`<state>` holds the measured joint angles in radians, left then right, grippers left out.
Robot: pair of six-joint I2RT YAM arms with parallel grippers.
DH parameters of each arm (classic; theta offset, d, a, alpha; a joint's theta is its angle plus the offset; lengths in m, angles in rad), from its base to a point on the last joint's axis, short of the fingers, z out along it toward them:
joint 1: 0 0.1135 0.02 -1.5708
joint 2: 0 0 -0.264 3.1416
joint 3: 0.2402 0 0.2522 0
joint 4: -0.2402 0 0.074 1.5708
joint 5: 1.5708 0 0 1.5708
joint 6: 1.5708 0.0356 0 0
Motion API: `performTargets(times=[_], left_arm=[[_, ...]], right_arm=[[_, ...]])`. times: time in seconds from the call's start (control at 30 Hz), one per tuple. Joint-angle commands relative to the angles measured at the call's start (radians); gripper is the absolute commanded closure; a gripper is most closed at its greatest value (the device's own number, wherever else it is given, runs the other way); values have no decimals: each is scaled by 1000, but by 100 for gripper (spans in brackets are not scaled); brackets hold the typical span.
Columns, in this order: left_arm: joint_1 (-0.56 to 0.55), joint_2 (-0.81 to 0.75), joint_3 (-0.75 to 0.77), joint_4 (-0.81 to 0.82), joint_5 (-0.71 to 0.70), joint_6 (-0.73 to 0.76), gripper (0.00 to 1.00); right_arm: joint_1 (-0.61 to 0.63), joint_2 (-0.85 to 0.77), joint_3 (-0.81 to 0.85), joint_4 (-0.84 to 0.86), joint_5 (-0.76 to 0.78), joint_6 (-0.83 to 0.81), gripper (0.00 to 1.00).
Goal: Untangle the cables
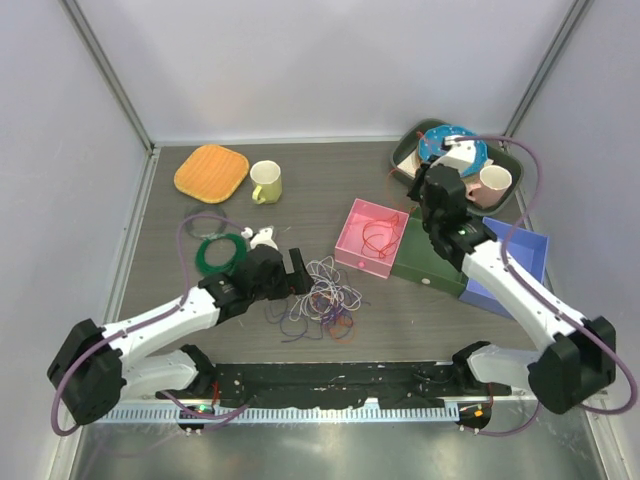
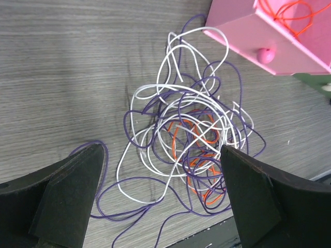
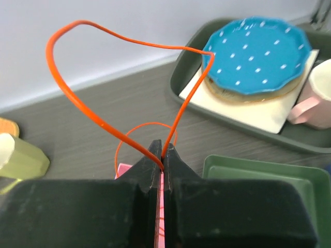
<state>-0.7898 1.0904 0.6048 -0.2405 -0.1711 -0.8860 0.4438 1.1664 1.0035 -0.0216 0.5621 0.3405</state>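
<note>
Clamped shut, the right claw [image 3: 162, 154] is seen gripping an orange cable [image 3: 77, 106], whose loop stands up above the fingertips, close by the pink box [image 1: 352, 245] near the middle of the tabletop [image 1: 300, 180]. More orange cable [image 1: 378, 238] is seen lying inside that box. Spread wide, the left claw [image 2: 160, 155] has nothing in its grip. Its fingers [image 2: 67, 196] are placed on either side of the tangle of cables [image 2: 186, 134], in white, purple and orange, which lies between the pink box and the near edge, about midway along it. The fingers do not touch the tabletop. The tabletop is surfaced in dark grey-brown wood grain and is closed in on the left, far and right sides by plain pale walls, with metal struts rising from the far corners. Along the near edge a black rail with a white toothed strip [image 1: 330, 412] is fitted. In the far right corner a dark tray [image 3: 182, 72] is set, bearing a blue white-dotted plate [image 3: 256, 57] and a pink mug [image 3: 320, 98]. Toward the far left corner an orange pad [image 1: 211, 172] and a yellow-green mug [image 1: 266, 182] are placed. A green box [image 1: 425, 265] and a blue box [image 1: 530, 255] are found by the right edge.
</note>
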Motion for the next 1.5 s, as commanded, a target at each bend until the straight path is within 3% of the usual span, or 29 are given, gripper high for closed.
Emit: performTargets(times=[0.0, 0.17, 0.53, 0.63, 0.77, 0.87, 0.93, 1.2, 1.3, 1.47], left_arm=[[0, 54, 0, 72, 42, -16, 0], [0, 106, 1, 75, 62, -19, 0], [0, 151, -17, 104, 96, -31, 0], [0, 144, -22, 99, 102, -33, 0], [0, 102, -33, 95, 90, -36, 0], [0, 79, -42, 90, 73, -37, 0], [0, 56, -48, 81, 64, -36, 0], [0, -3, -85, 44, 93, -24, 0], [-2, -11, -114, 67, 140, -25, 0], [-2, 35, -99, 66, 162, -13, 0]], right_arm=[[18, 111, -35, 117, -76, 14, 99], [71, 216, -83, 149, 35, 8, 99], [200, 331, -169, 132, -4, 47, 99], [208, 351, -138, 62, 8, 81, 91], [225, 291, -71, -43, 13, 54, 46], [262, 199, -43, -78, 25, 23, 31], [283, 126, -51, -90, 15, 0, 27], [425, -34, -219, -138, -410, -153, 26], [496, -59, -308, -170, -427, -225, 29], [500, -114, -433, -51, -424, -435, 27]])
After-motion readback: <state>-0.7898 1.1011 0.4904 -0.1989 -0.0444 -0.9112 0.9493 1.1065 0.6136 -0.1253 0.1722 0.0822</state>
